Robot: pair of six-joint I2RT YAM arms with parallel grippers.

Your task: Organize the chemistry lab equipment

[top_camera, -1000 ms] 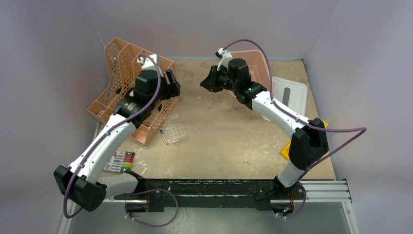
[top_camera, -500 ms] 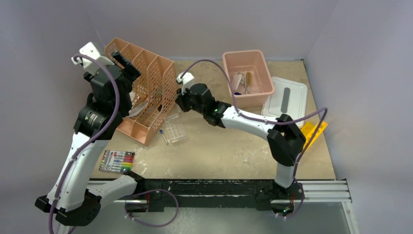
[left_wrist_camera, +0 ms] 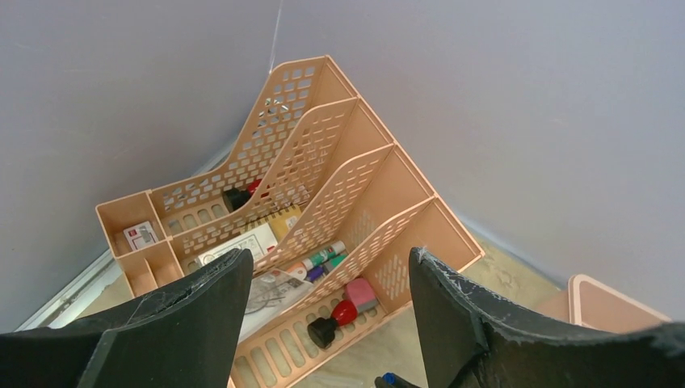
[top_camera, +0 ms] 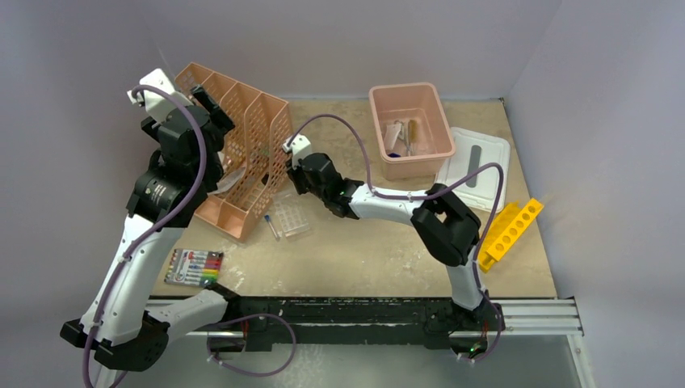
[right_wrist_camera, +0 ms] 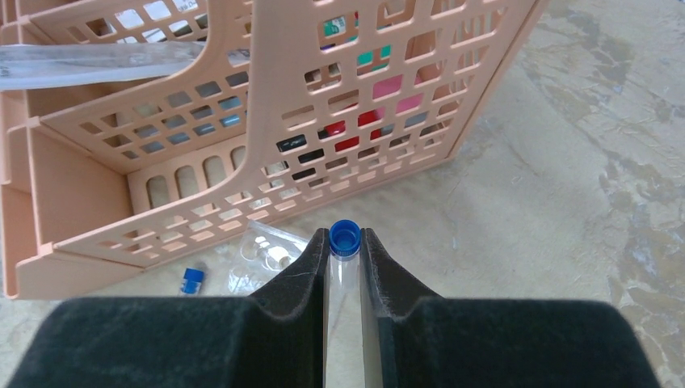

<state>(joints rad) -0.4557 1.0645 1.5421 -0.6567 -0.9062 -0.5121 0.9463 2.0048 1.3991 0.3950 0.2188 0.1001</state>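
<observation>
The worktop (top_camera: pixel 363 242) is tan and scuffed. Rear left: orange file organiser (top_camera: pixel 242 174). Just in front of it lie a clear tube rack (top_camera: pixel 291 218) and a blue-capped tube (top_camera: pixel 272 228). Near left edge: marker pack (top_camera: pixel 195 267). Rear right: pink bin (top_camera: pixel 436 121), with a white lid (top_camera: pixel 493 166) beside it. Right edge: yellow rack (top_camera: pixel 507 233).
</observation>
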